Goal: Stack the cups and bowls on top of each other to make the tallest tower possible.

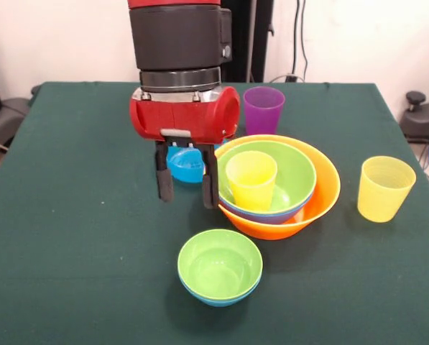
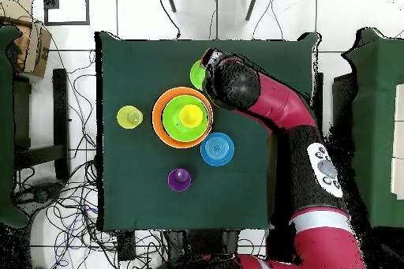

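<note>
The claw (image 1: 186, 187) hangs with its two dark fingers (image 1: 164, 180) spread apart and nothing between them, just left of the tower (image 1: 277, 188). Behind the claw, seen through the gap, a small blue bowl (image 1: 186, 164) stands upright on the counter (image 1: 70, 215). The tower is an orange bowl holding a purple bowl, a green bowl and a yellow cup (image 1: 251, 180), upright. In front of the tower sits a small green bowl (image 1: 220, 264) nested in another small blue one, upright and free. Behind the tower stands the purple cup (image 1: 264, 110); to its right the ribbed yellow cup (image 1: 384, 188), well apart. Likely the claw goes next to the tower, by the yellow cup. The counter is dark green cloth, with pale wall and cables beyond.
</note>
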Tool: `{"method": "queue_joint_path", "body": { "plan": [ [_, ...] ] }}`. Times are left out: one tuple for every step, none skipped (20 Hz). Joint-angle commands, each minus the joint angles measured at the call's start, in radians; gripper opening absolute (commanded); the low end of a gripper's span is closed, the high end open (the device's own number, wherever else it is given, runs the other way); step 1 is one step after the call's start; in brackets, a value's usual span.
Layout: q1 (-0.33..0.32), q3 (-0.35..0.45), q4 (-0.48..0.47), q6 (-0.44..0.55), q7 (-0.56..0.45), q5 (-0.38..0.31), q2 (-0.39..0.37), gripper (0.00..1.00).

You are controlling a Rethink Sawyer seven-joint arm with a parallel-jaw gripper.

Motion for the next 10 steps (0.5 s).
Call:
{"method": "queue_joint_path", "body": {
  "plan": [
    [0.107, -0.095, -0.052, 0.014, 0.243, 0.038, 0.118, 1.00],
    [0.120, -0.109, -0.064, 0.009, 0.250, 0.043, 0.130, 1.00],
    [0.122, -0.113, -0.064, 0.001, 0.251, 0.045, 0.135, 1.00],
    [0.131, -0.122, -0.072, -0.010, 0.260, 0.050, 0.145, 1.00],
    [0.131, -0.124, -0.070, -0.019, 0.262, 0.053, 0.146, 1.00],
    [0.137, -0.128, -0.076, -0.029, 0.268, 0.057, 0.153, 1.00],
    [0.141, -0.132, -0.083, -0.032, 0.273, 0.060, 0.158, 1.00],
    [0.144, -0.136, -0.091, -0.036, 0.279, 0.063, 0.164, 1.00],
    [0.145, -0.135, -0.086, -0.041, 0.283, 0.064, 0.162, 1.00],
    [0.154, -0.144, -0.094, -0.044, 0.292, 0.068, 0.169, 1.00]
  ]
}}
